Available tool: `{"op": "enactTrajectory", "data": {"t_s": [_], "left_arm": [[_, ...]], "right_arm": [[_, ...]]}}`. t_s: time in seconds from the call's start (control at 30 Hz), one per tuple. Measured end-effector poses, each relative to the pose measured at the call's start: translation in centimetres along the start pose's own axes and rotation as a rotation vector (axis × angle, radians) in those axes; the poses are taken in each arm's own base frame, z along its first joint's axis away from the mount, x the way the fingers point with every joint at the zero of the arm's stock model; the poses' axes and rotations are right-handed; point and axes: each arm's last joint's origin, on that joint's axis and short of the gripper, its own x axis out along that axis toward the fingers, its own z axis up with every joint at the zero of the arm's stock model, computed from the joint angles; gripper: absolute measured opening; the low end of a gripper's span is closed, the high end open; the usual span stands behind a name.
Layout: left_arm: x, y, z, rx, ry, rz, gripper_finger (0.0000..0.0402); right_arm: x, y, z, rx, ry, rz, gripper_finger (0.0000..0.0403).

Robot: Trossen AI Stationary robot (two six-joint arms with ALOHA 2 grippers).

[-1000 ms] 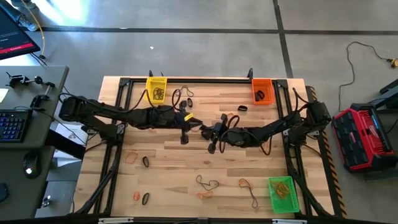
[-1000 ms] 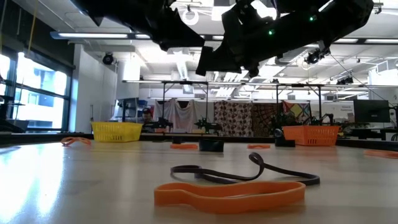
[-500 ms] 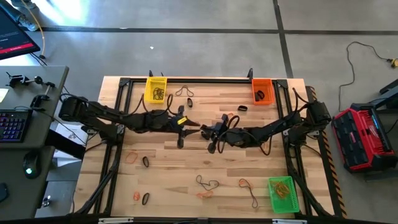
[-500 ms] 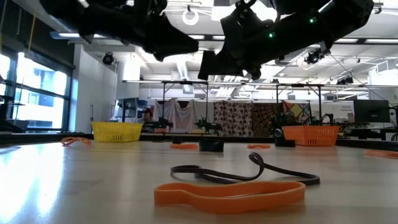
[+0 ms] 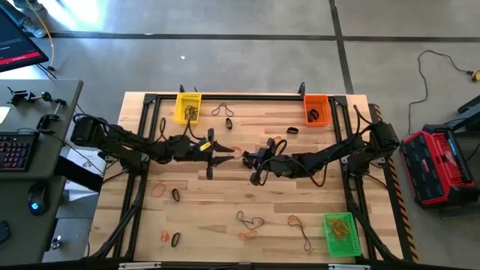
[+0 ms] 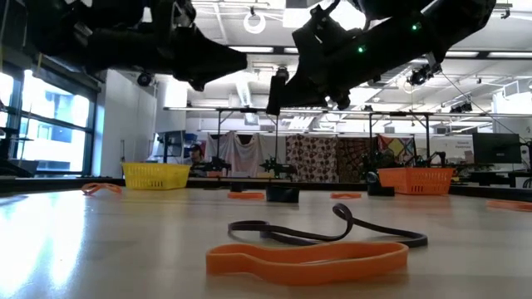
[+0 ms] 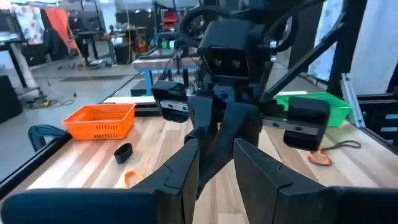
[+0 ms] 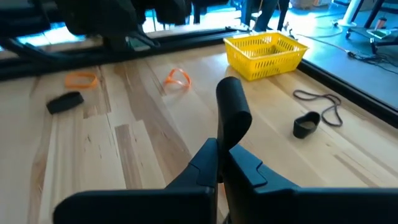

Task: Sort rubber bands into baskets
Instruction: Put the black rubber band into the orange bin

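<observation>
Both arms are raised above the middle of the wooden worktop, the grippers facing each other. The left gripper is seen with its jaws parted by a narrow gap, and nothing is held between them. The right gripper is seen with its jaws pressed together; a black band is gripped.

The yellow basket is placed at the far edge of the worktop on the left arm's side, with dark bands inside. The orange basket is placed at the far edge on the right arm's side, a black band inside. The green basket is placed at the near corner on the right arm's side.

Loose rubber bands are scattered over the worktop. In the low view, an orange band is seen closest to the camera, with a black band just behind it.
</observation>
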Motion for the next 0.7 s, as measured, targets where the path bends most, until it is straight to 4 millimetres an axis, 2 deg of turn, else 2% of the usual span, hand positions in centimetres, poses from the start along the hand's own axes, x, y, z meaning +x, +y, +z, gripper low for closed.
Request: {"op": "enactTrajectory", "data": {"t_s": [0.2, 0.33, 0.53, 0.7], "left_arm": [[-1.3, 0.3, -0.9, -0.005, -0.049, 0.011, 0.0094], [-2.2, 0.8, -1.3, -0.025, -0.090, 0.035, 0.0094], [-2.4, 1.0, -1.7, -0.054, -0.078, 0.044, 0.0094], [-2.4, 0.9, -1.7, -0.056, -0.077, 0.041, 0.0094]], "right_arm": [[0.1, 0.0, 0.5, -0.036, 0.092, -0.025, 0.0000], [0.0, -0.7, 1.2, -0.048, 0.174, -0.087, 0.0000], [-1.1, -3.1, 2.5, -0.059, 0.290, -0.228, 0.0000], [-2.9, -5.8, 3.4, -0.011, 0.378, -0.355, 0.0000]]}}
